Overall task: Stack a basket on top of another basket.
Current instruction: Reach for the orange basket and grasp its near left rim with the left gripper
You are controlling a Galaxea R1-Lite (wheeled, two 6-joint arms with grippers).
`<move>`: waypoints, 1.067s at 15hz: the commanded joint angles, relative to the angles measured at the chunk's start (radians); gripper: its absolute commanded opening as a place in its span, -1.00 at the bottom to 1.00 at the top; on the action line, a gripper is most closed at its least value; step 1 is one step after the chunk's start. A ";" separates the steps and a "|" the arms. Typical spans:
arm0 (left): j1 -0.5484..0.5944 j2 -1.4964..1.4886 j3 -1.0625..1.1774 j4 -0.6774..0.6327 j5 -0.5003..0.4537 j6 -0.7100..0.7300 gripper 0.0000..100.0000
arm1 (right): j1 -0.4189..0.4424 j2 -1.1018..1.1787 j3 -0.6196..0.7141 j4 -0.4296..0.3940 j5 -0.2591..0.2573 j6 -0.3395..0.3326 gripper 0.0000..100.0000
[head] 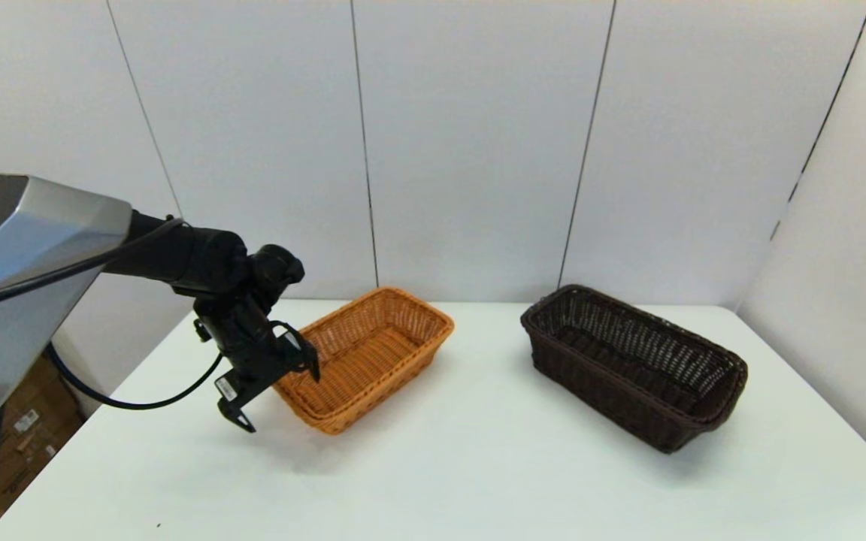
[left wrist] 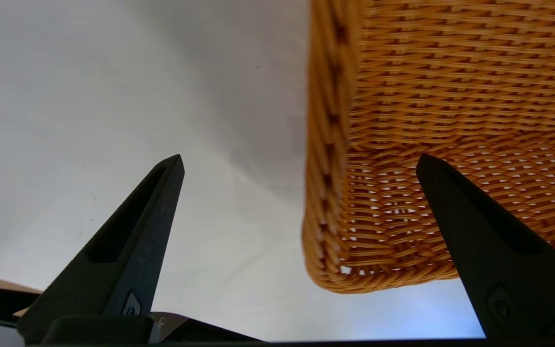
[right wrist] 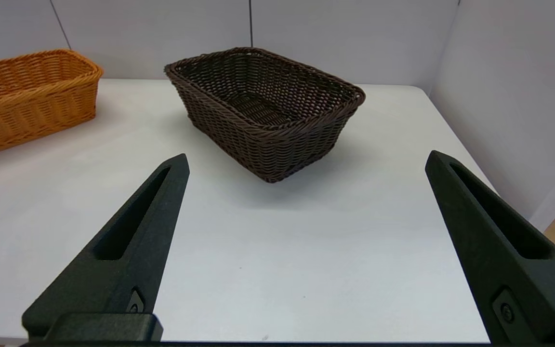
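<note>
Wicker baskets number two on the white tabletop [head: 433, 466]: the orange-tan basket [head: 369, 357] at left, its near corner between the left end effector's [head: 277, 391] spread fingers, and the dark brown basket [head: 632, 364] well apart at right. One right end effector [right wrist: 306, 166], fingers spread, hovers short of it.

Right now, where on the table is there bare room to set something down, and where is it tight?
Free: the strip between the orange-tan basket and the dark brown basket, and the whole front of the white table before both. Crowded: the orange-tan basket's near left corner, where the left gripper hangs open. Also tight: the right table edge beside the dark brown basket.
</note>
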 commanded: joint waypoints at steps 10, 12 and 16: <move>0.002 0.099 0.005 -0.050 0.026 -0.006 1.00 | 0.000 0.000 0.000 0.000 0.001 0.000 1.00; 0.002 0.116 0.005 -0.057 0.037 -0.007 1.00 | 0.000 0.000 0.000 0.000 0.001 0.000 1.00; 0.002 0.128 0.005 -0.057 0.037 -0.009 1.00 | 0.000 0.000 0.000 0.000 0.001 0.000 1.00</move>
